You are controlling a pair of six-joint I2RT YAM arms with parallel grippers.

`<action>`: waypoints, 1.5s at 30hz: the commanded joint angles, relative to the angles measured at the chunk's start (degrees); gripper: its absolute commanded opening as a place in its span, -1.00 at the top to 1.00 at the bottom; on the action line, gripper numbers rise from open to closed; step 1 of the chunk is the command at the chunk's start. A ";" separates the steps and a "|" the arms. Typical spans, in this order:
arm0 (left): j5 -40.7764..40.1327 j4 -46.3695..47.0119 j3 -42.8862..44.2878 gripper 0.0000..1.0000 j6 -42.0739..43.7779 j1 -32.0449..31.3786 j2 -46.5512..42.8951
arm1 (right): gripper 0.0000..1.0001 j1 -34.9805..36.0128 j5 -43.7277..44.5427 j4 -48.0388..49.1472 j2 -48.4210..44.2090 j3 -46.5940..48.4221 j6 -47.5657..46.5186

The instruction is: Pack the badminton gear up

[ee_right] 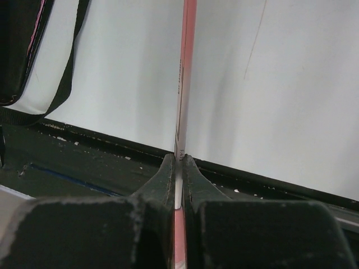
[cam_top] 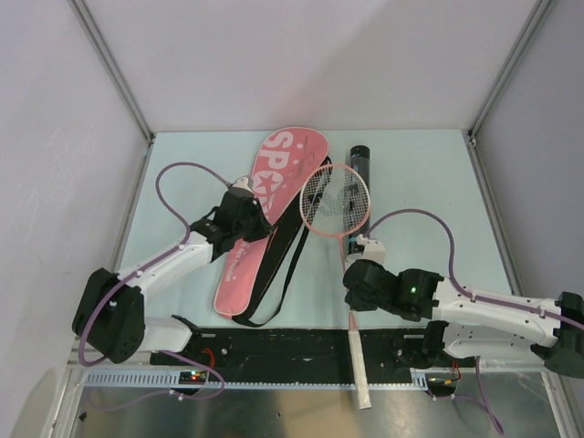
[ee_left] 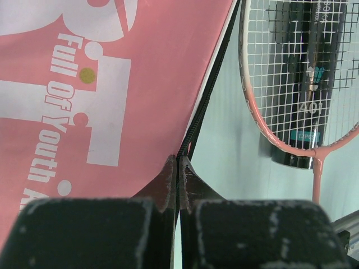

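A pink racket case [cam_top: 274, 196] with white letters lies slanted mid-table, its black strap [cam_top: 278, 274] looped toward the near edge. My left gripper [cam_top: 260, 219] is shut on the case's black edge trim [ee_left: 193, 126], beside the pink panel [ee_left: 112, 112]. A pink-framed racket [cam_top: 336, 201] lies right of the case, its white handle [cam_top: 359, 365] reaching over the near edge. My right gripper [cam_top: 351, 278] is shut on the racket's thin shaft [ee_right: 188, 56], fingertips [ee_right: 166, 168] pinching it. The black printed tube [cam_top: 359, 169] lies partly under the racket's strings [ee_left: 303, 73].
A black base rail [cam_top: 301, 351] runs along the near edge, under the racket handle. Grey walls and metal posts [cam_top: 109, 68] close in the table on three sides. Purple cables [cam_top: 173, 173] arc above both arms. The strap loop [ee_right: 56, 67] lies left of the right gripper.
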 commanded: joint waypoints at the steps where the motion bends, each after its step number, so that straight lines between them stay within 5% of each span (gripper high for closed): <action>1: 0.67 2.87 2.76 1.00 0.21 0.14 -2.96 | 1.00 1.09 -0.75 5.59 2.21 1.28 1.09; 45: -1.09 6.15 1.87 1.00 0.15 -0.05 -2.41 | 1.00 15.66 2.53 -1.37 5.17 -0.67 12.61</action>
